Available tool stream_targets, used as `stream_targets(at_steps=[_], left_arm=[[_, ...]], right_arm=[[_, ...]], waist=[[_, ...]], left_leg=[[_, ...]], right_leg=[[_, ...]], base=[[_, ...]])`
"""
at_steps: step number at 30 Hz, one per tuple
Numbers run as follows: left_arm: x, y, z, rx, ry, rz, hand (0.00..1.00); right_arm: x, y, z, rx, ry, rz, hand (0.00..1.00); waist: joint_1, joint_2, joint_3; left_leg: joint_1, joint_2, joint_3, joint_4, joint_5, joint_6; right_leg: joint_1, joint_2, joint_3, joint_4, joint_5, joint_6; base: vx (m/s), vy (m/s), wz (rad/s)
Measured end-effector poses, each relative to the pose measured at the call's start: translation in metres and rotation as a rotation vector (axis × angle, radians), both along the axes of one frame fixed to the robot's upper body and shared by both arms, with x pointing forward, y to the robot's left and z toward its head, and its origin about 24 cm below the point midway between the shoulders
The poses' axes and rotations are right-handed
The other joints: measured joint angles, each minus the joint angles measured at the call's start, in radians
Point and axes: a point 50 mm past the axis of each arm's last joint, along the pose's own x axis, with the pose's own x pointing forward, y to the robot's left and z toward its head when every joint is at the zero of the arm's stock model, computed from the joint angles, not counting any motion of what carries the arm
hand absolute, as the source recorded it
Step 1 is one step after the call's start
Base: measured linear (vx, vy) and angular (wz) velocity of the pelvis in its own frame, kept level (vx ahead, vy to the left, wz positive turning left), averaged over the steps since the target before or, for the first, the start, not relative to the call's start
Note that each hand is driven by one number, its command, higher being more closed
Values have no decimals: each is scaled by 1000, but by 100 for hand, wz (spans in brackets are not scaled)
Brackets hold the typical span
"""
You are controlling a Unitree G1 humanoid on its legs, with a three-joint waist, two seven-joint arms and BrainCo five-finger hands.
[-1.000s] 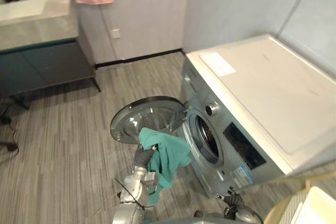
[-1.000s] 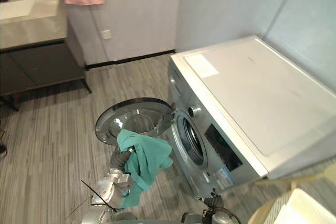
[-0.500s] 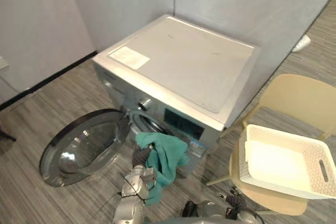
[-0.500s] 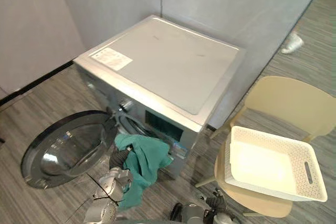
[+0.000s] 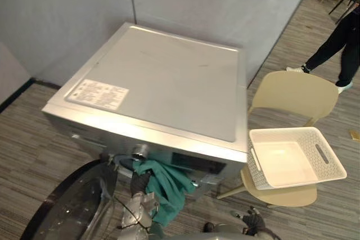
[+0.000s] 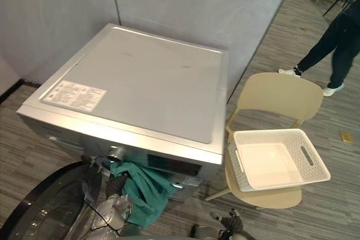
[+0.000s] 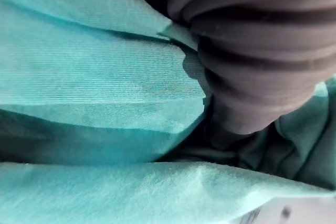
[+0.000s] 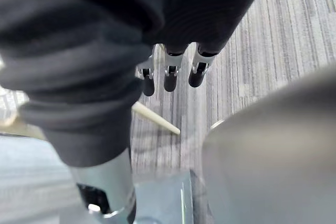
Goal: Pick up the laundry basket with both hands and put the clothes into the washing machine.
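Teal cloth [image 5: 169, 188] hangs from left hand [image 5: 139, 182], gripped in closed fingers. Cloth soft, light, limp, no fixed shape. Loose folds likely to trail or snag on drum rim, so hold at gathered middle and push deep. Washing machine [image 5: 169, 82] just beyond hand, open door [image 5: 67, 212] beside it. Right hand [image 8: 170, 74] relaxed, straight, empty. Laundry basket [image 5: 257, 164] empty on chair [image 5: 292, 91], well beyond right hand.

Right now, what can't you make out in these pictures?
Left hand: mostly buried in the teal garment, eye and wrist views.
Washing machine drum opening: hidden beneath its own top, eye views.
Washer door: cut by the bottom edge.
Person: cut by the right edge.
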Motion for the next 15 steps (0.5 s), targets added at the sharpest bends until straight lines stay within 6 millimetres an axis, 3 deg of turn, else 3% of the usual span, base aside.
stream_targets(at_steps=[2, 4, 7, 10, 15], left_arm=[[-8, 2, -3, 2, 20, 9, 100], [-8, 2, -4, 1, 24, 7, 100], [-9, 0, -7, -6, 37, -4, 100], [-20, -3, -24, -15, 123, -27, 100], [-23, 2, -28, 2, 147, -26, 100]], right_arm=[[-2, -2, 0, 0, 4, -4, 0], [-1, -2, 0, 1, 5, -7, 0], [-5, -5, -3, 3, 27, -17, 0], [-6, -12, -5, -4, 50, -13, 0], [-7, -17, -9, -20, 99, 24, 0]], waist=[[8, 3, -2], [9, 4, -1], [23, 10, -2], [22, 35, -32], [20, 50, -52]], left_leg=[[10, -4, 79, 21, -42, 36], [15, -1, 107, 26, -67, 45], [18, -2, 118, 22, -69, 38], [35, -10, 99, -51, -30, 29], [65, -19, 41, -136, 67, 11]], right_leg=[[5, -54, -116, 3, 2, -27], [5, -94, -235, 98, -31, -54], [51, -90, -300, 84, -99, -1], [57, -60, -301, 24, -78, -5], [143, -24, -372, -101, -18, -26]], base=[[-118, 248, -69], [-141, 140, -47], [-46, -17, -23], [57, -59, -11], [184, -83, 34]])
